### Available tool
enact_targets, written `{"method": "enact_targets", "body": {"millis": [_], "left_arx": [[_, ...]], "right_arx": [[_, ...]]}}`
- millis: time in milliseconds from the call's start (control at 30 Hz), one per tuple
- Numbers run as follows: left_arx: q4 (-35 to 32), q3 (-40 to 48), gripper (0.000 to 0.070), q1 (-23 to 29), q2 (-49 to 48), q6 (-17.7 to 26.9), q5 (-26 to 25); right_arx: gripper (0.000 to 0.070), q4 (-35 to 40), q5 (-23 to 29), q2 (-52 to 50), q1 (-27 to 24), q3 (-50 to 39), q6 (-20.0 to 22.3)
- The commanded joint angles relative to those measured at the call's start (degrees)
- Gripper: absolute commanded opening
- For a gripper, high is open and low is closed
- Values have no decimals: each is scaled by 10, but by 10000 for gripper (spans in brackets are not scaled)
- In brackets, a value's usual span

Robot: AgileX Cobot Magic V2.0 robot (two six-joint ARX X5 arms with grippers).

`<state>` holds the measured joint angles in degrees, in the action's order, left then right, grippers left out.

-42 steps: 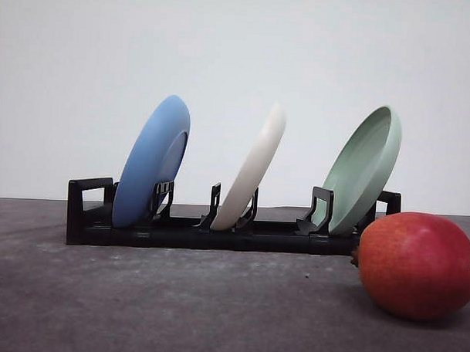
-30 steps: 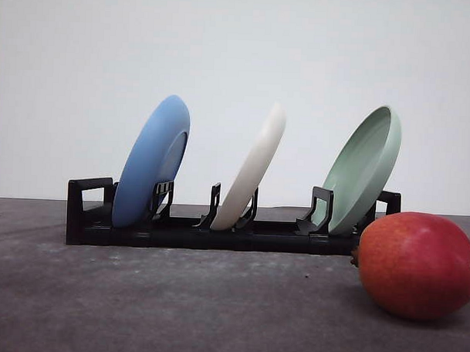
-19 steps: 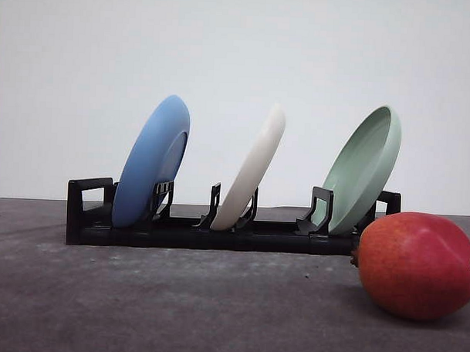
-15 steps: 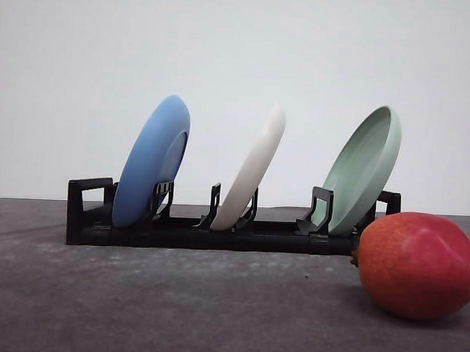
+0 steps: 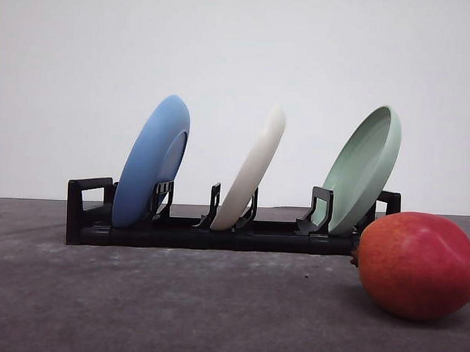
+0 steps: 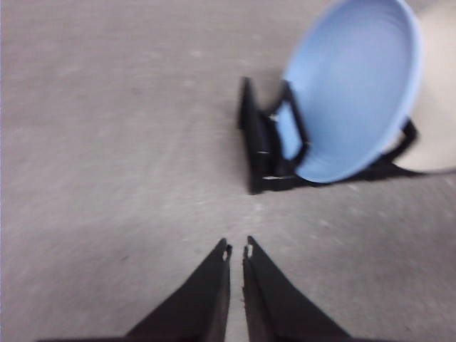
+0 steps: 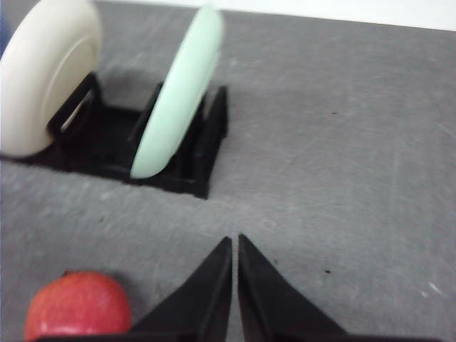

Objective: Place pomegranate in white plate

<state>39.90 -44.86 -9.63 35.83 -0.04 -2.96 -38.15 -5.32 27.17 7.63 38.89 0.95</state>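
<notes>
The pomegranate (image 5: 417,265) lies on the dark table (image 5: 176,305), on the near right side, in front of the right end of the black rack (image 5: 233,236). It rests on its side, and a small dark nub points to the left. Nothing touches it.

The white plate (image 5: 254,173) stands tilted in the middle slot of the rack, between the blue plate (image 5: 152,161) on the left and the pale green plate (image 5: 364,169) on the right. Because the plate stands on its edge, I think it must come out and lie flat before the fruit can go in it.

My right gripper (image 7: 235,246) hangs above the bare table with its fingers closed together, and it holds nothing. In its wrist view the pomegranate (image 7: 78,305) is near and off to one side. My left gripper (image 6: 236,251) is nearly closed too, with only a thin gap, empty, near the blue plate (image 6: 353,85).

To do this step well, I should first spread the right fingers wide, wider than the fruit. Then I center over its round body and close gently, because the smooth skin can roll away.
</notes>
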Motion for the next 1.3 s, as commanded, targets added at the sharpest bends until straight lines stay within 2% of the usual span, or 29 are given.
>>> {"method": "enact_targets", "body": {"millis": [0,233,400,533,567,600,700,733,767,967,1133,1267], "left_arx": [[-22,-10,11,-22,16,24,-2],[-109,-11,11,-94,79,33,-2],[-130,-14,12,-129,112,59,-3],[-130,-15,20,-145,119,61,-3],[-131,-15,37,-148,119,61,-3],[-131,-15,82,-150,118,60,-3],[-130,-15,326,-155,117,60,-6],[-130,-15,374,-156,117,60,-7],[-130,-15,395,-158,117,60,-8],[-148,-15,395,-182,118,72,-28],[-210,-15,395,-226,137,101,-31],[-266,-15,395,-264,176,105,-30]], "right_arx": [[6,5,9,2,19,6,32],[7,19,10,5,84,6,58],[7,20,8,5,92,6,57],[17,19,8,5,92,6,57],[40,19,8,5,92,6,57],[111,19,8,5,92,6,57],[346,19,8,5,92,6,57],[379,19,8,4,92,6,57],[383,19,8,4,92,6,57],[383,19,8,4,92,6,57],[383,20,8,4,92,6,56],[383,21,8,4,92,6,56]]}}
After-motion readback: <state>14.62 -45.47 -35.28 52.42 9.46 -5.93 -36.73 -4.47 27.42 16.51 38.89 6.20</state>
